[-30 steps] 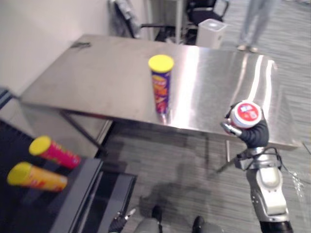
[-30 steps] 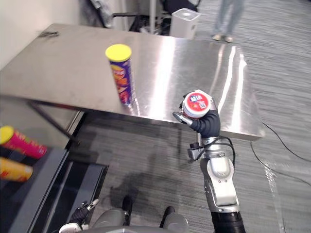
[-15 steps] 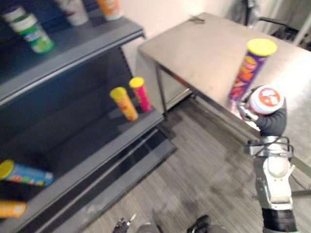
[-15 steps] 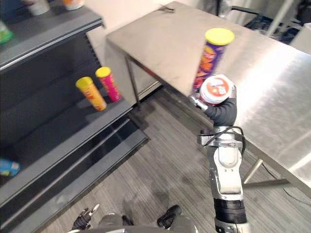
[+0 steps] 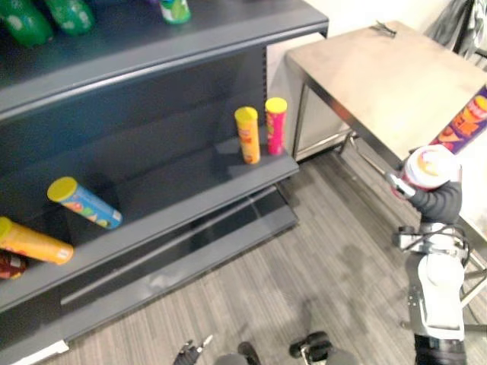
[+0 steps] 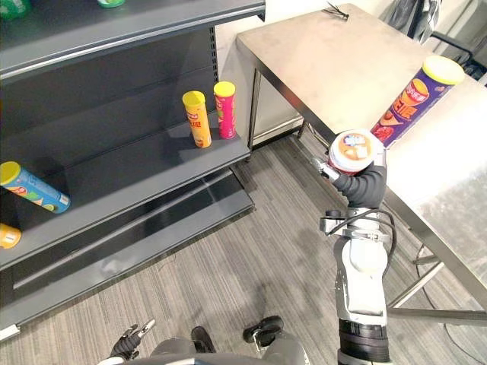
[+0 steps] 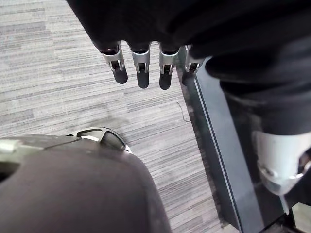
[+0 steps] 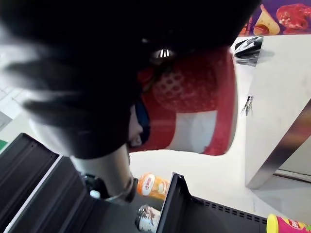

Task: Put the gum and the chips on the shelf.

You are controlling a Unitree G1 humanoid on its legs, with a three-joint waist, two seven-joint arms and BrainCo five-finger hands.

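Observation:
My right hand (image 6: 364, 185) is raised in front of me, shut on the gum, a red-and-white round canister (image 6: 356, 150) with its lid facing up; its red side (image 8: 194, 107) fills much of the right wrist view. The chips, a purple can (image 6: 415, 100) with a yellow lid, stand on the steel table (image 6: 327, 53) just behind and to the right of that hand. The dark shelf unit (image 6: 129, 182) stands to the left. My left hand (image 7: 141, 68) hangs low over the floor, fingers straight, holding nothing.
On the middle shelf board a yellow can (image 6: 196, 119) and a pink can (image 6: 224, 110) stand near its right end; a blue can (image 6: 30, 188) and an orange one (image 5: 30, 243) lie at the left. Green bottles (image 5: 46, 15) sit on the upper board. Grey striped floor (image 6: 259, 258) lies between shelf and table.
The camera has swung further left, bringing more of the shelf into view and the table to the right. My right hand still holds the gum at about the same height.

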